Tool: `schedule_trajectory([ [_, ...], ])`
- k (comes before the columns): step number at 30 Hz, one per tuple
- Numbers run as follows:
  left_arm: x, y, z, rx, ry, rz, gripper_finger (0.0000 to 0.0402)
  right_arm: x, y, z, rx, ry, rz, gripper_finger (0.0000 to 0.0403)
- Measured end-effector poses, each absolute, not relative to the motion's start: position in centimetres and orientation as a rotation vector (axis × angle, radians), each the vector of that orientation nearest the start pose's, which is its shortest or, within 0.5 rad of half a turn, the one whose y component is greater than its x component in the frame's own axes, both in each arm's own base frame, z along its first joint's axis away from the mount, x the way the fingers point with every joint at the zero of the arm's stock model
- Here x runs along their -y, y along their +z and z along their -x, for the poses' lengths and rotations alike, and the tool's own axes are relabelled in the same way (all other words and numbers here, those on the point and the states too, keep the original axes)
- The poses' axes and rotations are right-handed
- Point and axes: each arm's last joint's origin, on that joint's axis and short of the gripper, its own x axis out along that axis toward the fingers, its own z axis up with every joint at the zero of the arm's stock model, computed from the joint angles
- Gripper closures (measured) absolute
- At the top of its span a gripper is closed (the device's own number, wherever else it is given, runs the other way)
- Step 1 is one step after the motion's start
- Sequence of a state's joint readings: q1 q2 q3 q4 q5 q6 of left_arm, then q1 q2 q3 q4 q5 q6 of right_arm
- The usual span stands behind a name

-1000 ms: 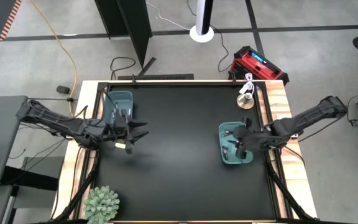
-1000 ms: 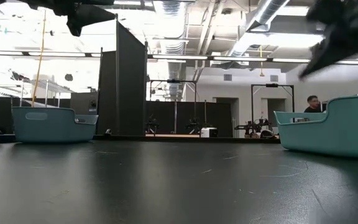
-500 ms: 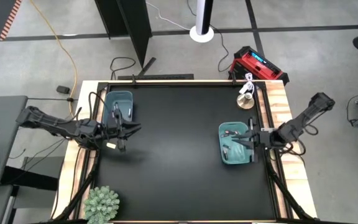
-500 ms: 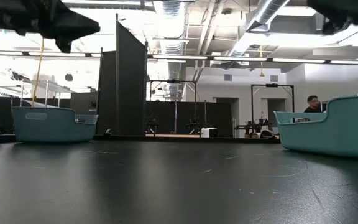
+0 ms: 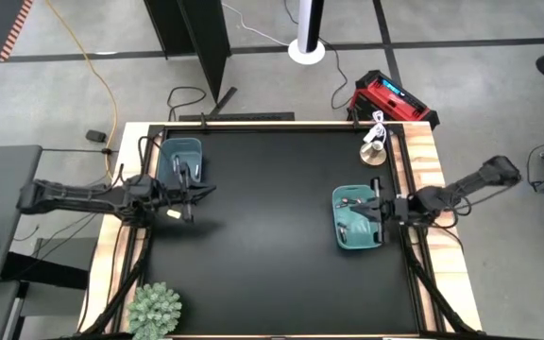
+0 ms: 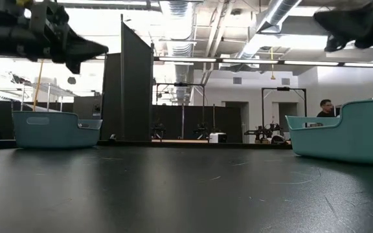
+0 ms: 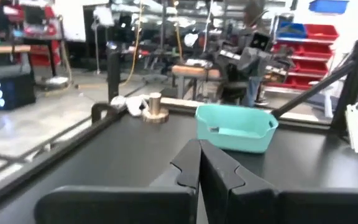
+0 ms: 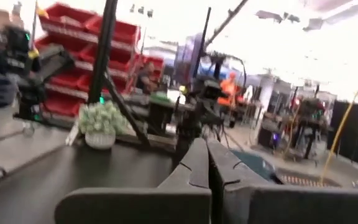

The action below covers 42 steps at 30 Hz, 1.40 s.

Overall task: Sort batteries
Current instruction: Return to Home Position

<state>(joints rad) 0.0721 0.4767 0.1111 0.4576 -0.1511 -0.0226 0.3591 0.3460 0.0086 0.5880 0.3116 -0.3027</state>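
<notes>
**High view.** The left end effector (image 5: 196, 192) hangs over the worktop (image 5: 272, 246) with the blue bin (image 5: 179, 148) just beside it, toward the far edge. The right end effector (image 5: 374, 212) sits over the green bin (image 5: 341, 202), at the wall nearest its own arm. No battery lies on the open black surface. A few small dark marks in the green bin, right below the right end effector, look like the batteries (image 5: 349, 227), but they cannot be counted. What the blue bin holds is hard to make out. The sorting looks finished, so the step in hand is probably parking the arms. That calls for drawing each arm back clear of the bin walls, with nothing to carry.

**Low view.** Both end effectors show as dark shapes high above the worktop, partly cut off at the upper corners. The bin walls hide whatever is inside.

**Left wrist view.** The fingers (image 7: 188, 169) are pressed together with nothing between them. The green bin stands well ahead of them.

**Right wrist view.** The fingers (image 8: 197, 163) are also together and empty. Much of the picture is smeared, but a potted plant (image 8: 100, 124) shows ahead.
</notes>
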Motion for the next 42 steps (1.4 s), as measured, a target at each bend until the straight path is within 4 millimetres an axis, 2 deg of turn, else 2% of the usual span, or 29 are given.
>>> schedule_trajectory([
  [7, -2.1, 18.1, -12.4, 0.077, 0.231, 0.067, 0.0401, -1.7, 18.6, -11.6, 0.184, 0.008, 0.181, 0.0402],
  [14, -1.9, 17.4, -11.2, 0.059, 0.229, 0.060, 0.0401, -1.4, 18.3, -11.5, 0.145, -0.008, 0.182, 0.0403],
  [21, -1.7, 17.6, -9.5, 0.106, 0.237, 0.039, 0.0401, -1.3, 17.8, -10.8, 0.104, -0.002, 0.166, 0.0403],
  [31, -1.7, 17.6, -9.5, 0.117, 0.236, 0.051, 0.0401, -1.1, 17.6, -9.6, 0.108, -0.003, 0.173, 0.0403],
  [42, -1.7, 17.8, -9.5, 0.135, 0.245, 0.069, 0.0401, -1.1, 17.2, -9.6, 0.072, 0.000, 0.150, 0.0401],
])
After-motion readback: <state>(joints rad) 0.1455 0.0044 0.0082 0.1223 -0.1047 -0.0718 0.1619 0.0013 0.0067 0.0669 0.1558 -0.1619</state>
